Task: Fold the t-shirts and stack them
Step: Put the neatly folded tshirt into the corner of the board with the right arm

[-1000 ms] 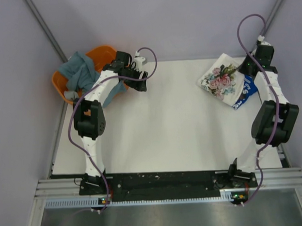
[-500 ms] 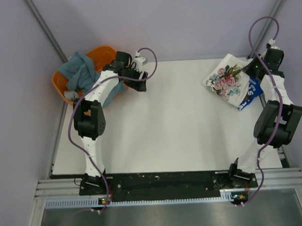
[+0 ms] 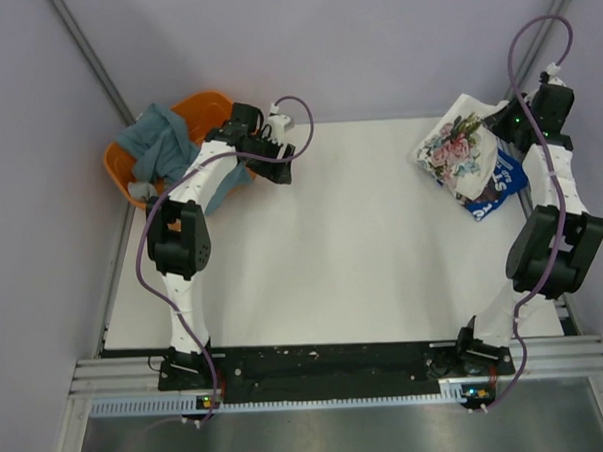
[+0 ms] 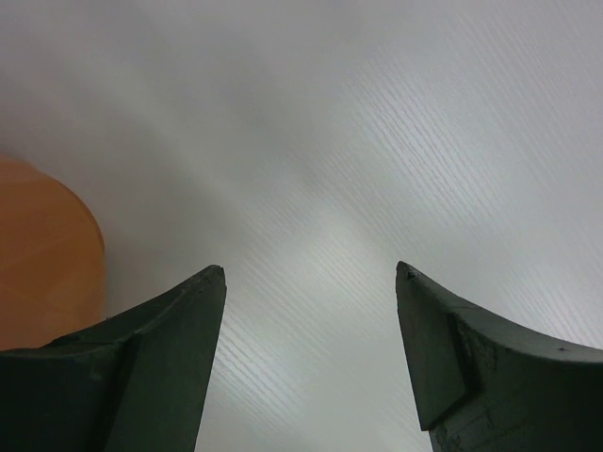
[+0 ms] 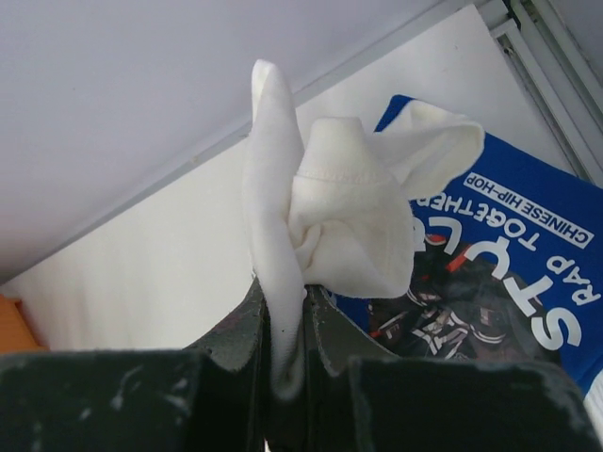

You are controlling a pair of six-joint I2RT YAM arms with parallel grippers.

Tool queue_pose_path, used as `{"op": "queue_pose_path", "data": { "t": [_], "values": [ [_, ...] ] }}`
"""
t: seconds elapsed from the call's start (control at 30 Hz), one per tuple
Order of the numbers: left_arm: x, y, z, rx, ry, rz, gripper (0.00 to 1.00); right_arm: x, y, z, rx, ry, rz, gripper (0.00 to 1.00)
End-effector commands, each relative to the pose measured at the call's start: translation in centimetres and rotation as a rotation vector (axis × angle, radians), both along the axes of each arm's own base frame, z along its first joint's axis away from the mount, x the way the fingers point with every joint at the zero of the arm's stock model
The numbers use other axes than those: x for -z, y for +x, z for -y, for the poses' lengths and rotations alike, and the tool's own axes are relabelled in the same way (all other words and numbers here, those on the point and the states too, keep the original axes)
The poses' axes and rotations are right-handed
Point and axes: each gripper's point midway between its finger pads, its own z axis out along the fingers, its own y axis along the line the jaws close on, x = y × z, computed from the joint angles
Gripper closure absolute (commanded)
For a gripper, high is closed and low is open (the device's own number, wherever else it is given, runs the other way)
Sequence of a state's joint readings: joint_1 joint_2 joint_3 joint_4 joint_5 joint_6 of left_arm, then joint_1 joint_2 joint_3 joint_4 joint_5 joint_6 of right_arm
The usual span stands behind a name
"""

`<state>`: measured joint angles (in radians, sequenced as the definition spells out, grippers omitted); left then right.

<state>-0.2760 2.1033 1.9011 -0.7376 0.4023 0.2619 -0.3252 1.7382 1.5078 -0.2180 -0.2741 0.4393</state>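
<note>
The white floral t-shirt hangs at the table's far right corner, above the royal-blue t-shirt. My right gripper is shut on the white shirt's edge and holds it lifted and bunched; the blue shirt with white lettering lies below it. My left gripper is open and empty over bare table, beside the orange basket.
The orange basket at the far left holds teal-grey cloth that hangs over its rim. Its orange wall shows at the left of the left wrist view. The table's right rail runs close to the right gripper.
My right gripper has moved toward the back right, drawing the white shirt's edge with it; the shirts have shifted slightly right. The left arm has not moved.
</note>
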Motion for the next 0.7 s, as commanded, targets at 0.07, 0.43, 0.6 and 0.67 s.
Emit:
{"op": "queue_pose_path", "data": {
  "t": [0.07,0.43,0.6,0.67],
  "values": [
    [-0.6,0.5,-0.1,0.010,0.008,0.025,0.23,-10.7,-0.3,-0.1,0.014,-0.054,0.242,1.00],
    [-0.4,0.2,-0.2,0.018,0.016,0.019,0.23,-3.7,-1.1,3.6,0.052,-0.084,0.103,1.00],
    [-0.1,0.2,-0.2,0.021,0.019,0.014,0.23,2.6,-1.4,7.0,0.094,-0.080,-0.031,1.00],
    [0.0,0.1,-0.3,0.020,0.022,0.010,0.23,4.2,-1.8,8.3,0.129,-0.109,-0.083,0.91]
  ]
}}
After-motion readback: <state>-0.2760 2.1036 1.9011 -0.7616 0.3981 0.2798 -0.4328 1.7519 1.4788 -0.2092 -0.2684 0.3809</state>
